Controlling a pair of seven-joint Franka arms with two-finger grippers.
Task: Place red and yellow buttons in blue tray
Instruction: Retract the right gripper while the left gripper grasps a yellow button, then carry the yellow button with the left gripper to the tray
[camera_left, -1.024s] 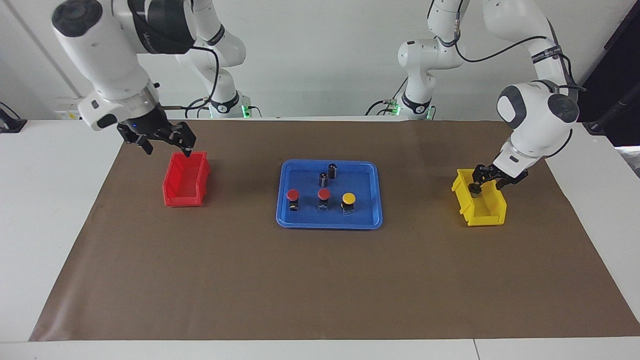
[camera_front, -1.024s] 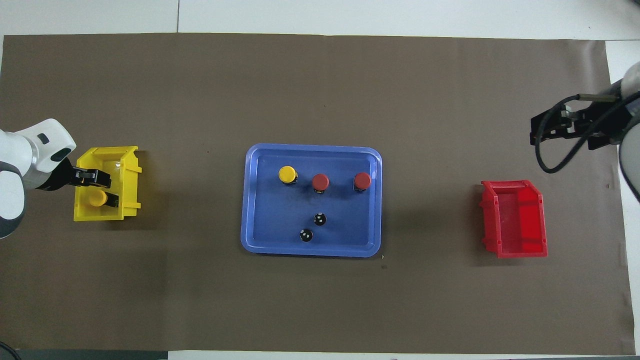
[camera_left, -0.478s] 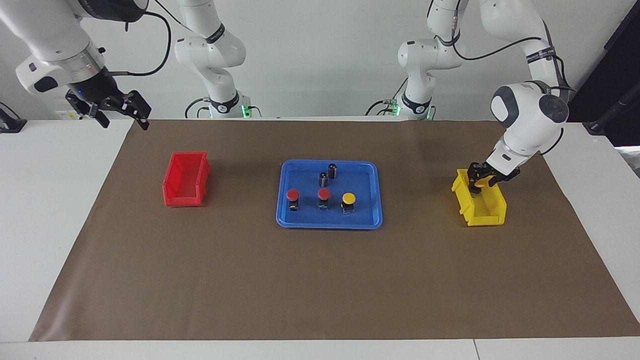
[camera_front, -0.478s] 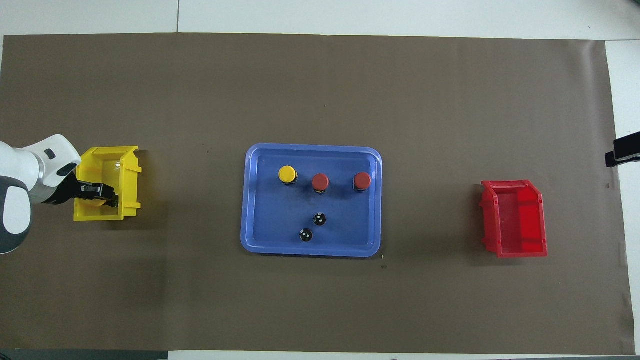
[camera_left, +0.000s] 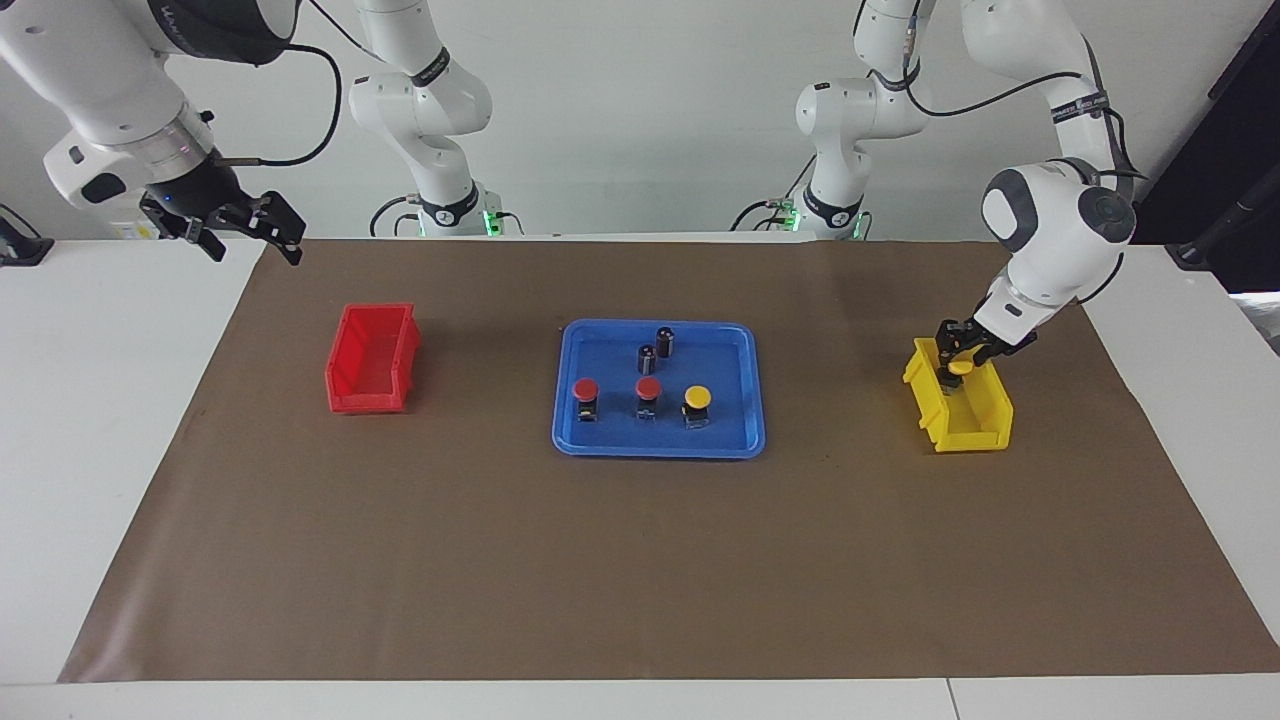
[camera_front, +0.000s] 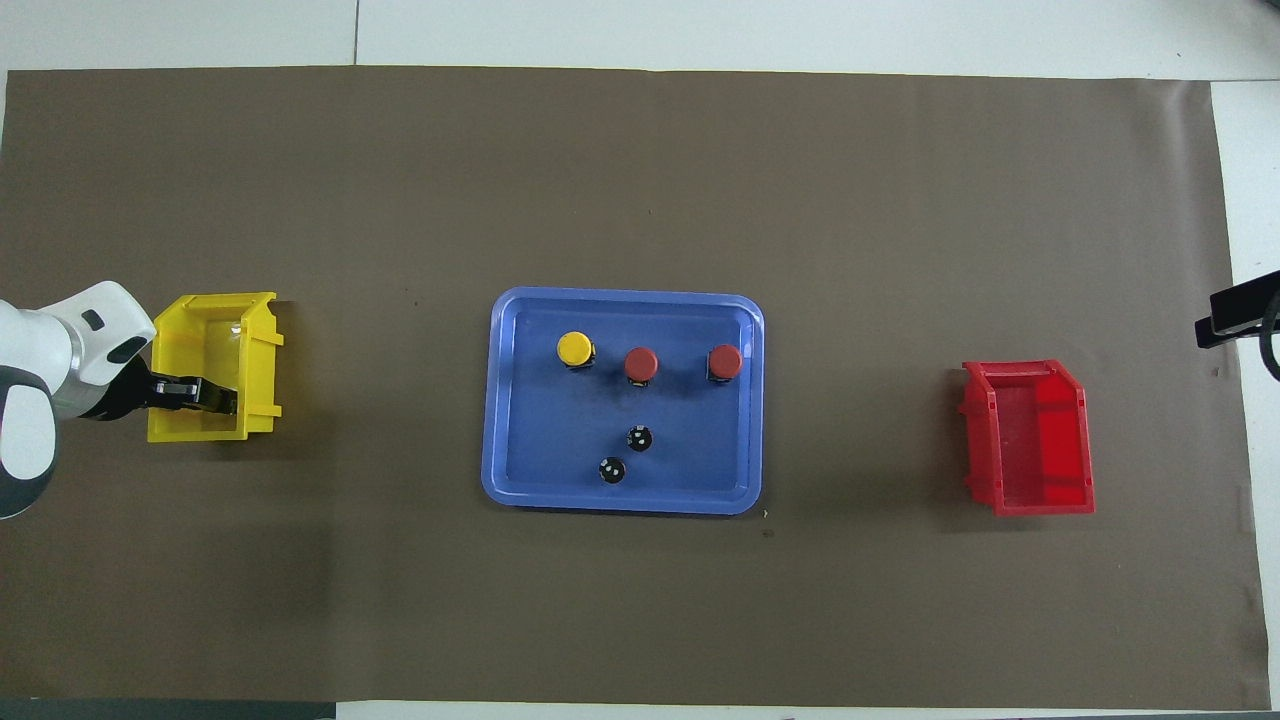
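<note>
Noted at table centre: flat rectangular blue plastic tray (camera_left: 740, 345) with low rim, lying on brown paper sheet (camera_left: 640, 560). Standing inside it, in a row along the side farther from the robots: two red-capped push buttons on black bases (camera_left: 586, 397) (camera_left: 648, 396) and one yellow-capped push button on a black base (camera_left: 697, 405). Also in the tray, nearer the robots: two dark capless cylinders (camera_left: 665, 342) (camera_left: 647, 358).

Fourth item, second yellow-capped push button (camera_left: 960, 367), found in the small yellow plastic bin (camera_left: 975, 425) toward the left arm's end of the table. Left gripper (camera_left: 957, 352) lowered into that bin, fingers drawn in around the yellow cap and still closing on it; hidden under the gripper from overhead. Whether clear of the bin floor: cannot tell.

Small red plastic bin (camera_left: 370, 358) toward the right arm's end appears empty. Right gripper (camera_left: 245, 222) raised off the corner of the paper sheet, fingers spread, holding nothing, waiting.

Step in hand, as judged: grasp of the last button out of the yellow bin; three of four in place. Next move calls for a straight lift clear of the bin walls, a carry over to the tray, and a set-down on bare tray floor, upright, away from the standing buttons and cylinders. Risk: slip on the rounded cap if grip is shallow.
</note>
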